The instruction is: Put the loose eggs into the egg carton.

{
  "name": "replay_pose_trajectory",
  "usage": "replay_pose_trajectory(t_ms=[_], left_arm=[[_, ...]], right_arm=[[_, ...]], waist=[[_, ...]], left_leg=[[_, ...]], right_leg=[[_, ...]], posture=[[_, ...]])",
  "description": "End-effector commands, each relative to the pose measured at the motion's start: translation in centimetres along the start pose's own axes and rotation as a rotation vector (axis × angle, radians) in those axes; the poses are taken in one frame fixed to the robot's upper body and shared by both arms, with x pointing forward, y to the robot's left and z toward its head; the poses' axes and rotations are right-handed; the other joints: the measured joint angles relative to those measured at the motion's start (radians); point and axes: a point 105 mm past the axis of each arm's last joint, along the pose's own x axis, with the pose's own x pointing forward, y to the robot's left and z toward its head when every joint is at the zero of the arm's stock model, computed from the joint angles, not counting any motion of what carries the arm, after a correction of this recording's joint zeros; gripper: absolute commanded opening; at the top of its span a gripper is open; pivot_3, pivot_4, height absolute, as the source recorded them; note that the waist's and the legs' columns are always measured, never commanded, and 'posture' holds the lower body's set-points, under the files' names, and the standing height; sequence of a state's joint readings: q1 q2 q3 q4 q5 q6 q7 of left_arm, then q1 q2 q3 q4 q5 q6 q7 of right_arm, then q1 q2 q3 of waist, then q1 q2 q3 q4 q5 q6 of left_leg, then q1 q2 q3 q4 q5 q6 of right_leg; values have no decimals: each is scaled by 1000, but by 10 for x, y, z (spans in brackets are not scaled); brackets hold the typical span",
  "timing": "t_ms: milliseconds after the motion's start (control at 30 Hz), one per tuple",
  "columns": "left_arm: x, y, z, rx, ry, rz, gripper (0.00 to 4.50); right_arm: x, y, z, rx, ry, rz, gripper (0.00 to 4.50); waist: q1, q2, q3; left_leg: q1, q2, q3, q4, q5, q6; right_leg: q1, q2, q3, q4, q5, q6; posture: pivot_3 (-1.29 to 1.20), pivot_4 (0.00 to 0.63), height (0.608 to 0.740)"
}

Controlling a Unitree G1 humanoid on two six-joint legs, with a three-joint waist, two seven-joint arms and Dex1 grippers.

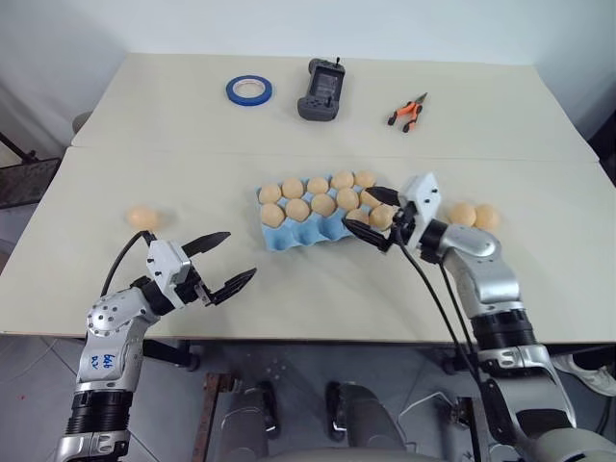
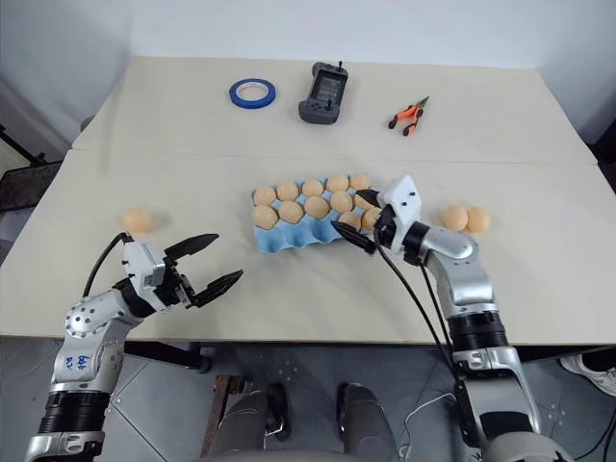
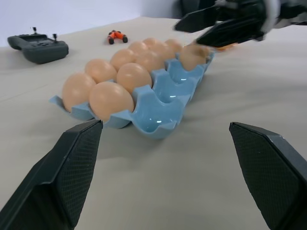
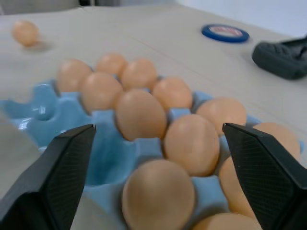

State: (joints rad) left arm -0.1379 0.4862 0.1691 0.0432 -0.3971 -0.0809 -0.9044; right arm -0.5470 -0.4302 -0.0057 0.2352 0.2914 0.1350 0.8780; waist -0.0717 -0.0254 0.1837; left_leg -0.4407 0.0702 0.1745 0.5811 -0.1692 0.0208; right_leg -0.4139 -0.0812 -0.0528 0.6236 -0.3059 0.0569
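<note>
While right gripper point(image 1: 373, 214) hangs over near right end of egg carton point(image 1: 289, 235), fingers spread wide, nothing clamped; egg sits in cup right beneath, likely just set there. Left gripper point(image 1: 219, 260) wide open, empty, low over bare table point(image 1: 318, 289), near carton's left end. Carton mid-table: pale blue moulded plastic, round cups, scalloped rim, near row mostly vacant. Loose eggs smooth, oval, tan: one point(image 1: 141, 217) at left, two point(image 1: 474, 215) at right, touching each other.
</note>
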Motion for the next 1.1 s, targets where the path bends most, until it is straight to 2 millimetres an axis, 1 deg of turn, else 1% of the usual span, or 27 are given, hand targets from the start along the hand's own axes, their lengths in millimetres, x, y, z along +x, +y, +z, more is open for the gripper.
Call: replay_pose_trajectory(t_ms=[33, 100, 200, 300, 367, 433, 500, 533, 567, 667, 767, 900, 1033, 1100], left_arm=[[-1, 0, 8, 12, -17, -12, 4500], [0, -2, 6, 3, -6, -40, 4500], [7, -3, 5, -12, -2, -69, 4500], [13, -6, 6, -16, -2, -101, 4500], [19, -8, 8, -12, -9, -126, 4500], [22, -10, 9, -15, -14, -141, 4500], [30, -16, 9, -17, -19, -197, 4500], [35, -18, 9, -8, -20, -219, 4500], [38, -20, 10, 0, -22, -238, 4500], [47, -23, 12, 13, -31, -284, 4500], [52, -24, 14, 12, -39, -311, 4500], [53, -21, 15, -3, -39, -300, 4500], [51, -19, 14, 3, -32, -286, 4500], [49, -20, 13, 7, -30, -278, 4500]], right_arm=[[-42, -3, 13, -34, -42, -8, 4487], [-68, -9, 7, -51, -29, -69, 4487], [-105, -22, 0, -43, -26, -225, 4487], [-136, -29, -9, -54, -6, -364, 4487], [-162, -35, -16, -47, -4, -487, 4487], [-177, -37, -21, -40, 6, -552, 4487], [-206, -39, -39, -21, 52, -673, 4487], [-217, -39, -48, -15, 76, -718, 4487], [-224, -38, -54, -16, 95, -750, 4487], [-233, -40, -63, -10, 118, -798, 4487], [-231, -43, -67, -3, 114, -799, 4487], [-217, -53, -68, -3, 125, -741, 4487], [-198, -73, -62, -20, 150, -685, 4487], [-188, -89, -59, -24, 172, -680, 4487]], waist=[[11, 0, 0], [17, 0, 0], [20, 0, 0], [18, 0, 0], [19, 0, 0], [15, 0, 0], [16, 0, 0], [17, 0, 0], [17, 0, 0], [15, 0, 0], [9, 0, 0], [-3, 0, 0], [-13, 1, 0], [-12, 1, 1]], left_leg=[[0, 0, 0, 1, 0, 0], [1, 0, 0, 1, 0, 0], [1, 0, 0, 1, 0, 0], [1, -1, 1, 2, 0, 0], [1, -1, 0, 2, 0, 0], [1, -1, 0, 2, 0, 0], [1, -1, 0, 2, 0, 0], [2, -1, 0, 3, 0, 0], [2, -1, -1, 3, 0, 0], [2, -1, -1, 5, 0, 0], [2, -2, -1, 6, 0, 0], [2, -3, -2, 8, 0, 0], [2, -3, -2, 9, 0, 1], [2, -3, -3, 9, 0, 1]], right_leg=[[1, 0, 0, 0, 0, 0], [1, 0, 0, -2, 0, 0], [2, 0, 1, -4, -4, -7], [2, 0, 2, -4, -4, -8], [2, 0, 2, -4, -4, -8], [2, 0, 2, -4, -4, -8], [2, 0, 2, -4, -4, -8], [3, 1, 2, -4, -4, -8], [4, 1, 1, -4, -4, -8], [4, 0, 2, -4, -5, -9], [5, 0, 4, -4, -4, -8], [5, 1, 5, -4, -3, -8], [6, 1, 5, -4, -3, -7], [6, 1, 5, -3, -3, -8]], posture=[[0, 150, 740], [0, 150, 740], [0, 150, 740], [0, 150, 740], [0, 150, 740], [0, 150, 740], [0, 150, 740], [0, 150, 740], [0, 150, 740], [0, 150, 740], [0, 150, 740], [0, 150, 740], [0, 150, 740], [0, 150, 740]])
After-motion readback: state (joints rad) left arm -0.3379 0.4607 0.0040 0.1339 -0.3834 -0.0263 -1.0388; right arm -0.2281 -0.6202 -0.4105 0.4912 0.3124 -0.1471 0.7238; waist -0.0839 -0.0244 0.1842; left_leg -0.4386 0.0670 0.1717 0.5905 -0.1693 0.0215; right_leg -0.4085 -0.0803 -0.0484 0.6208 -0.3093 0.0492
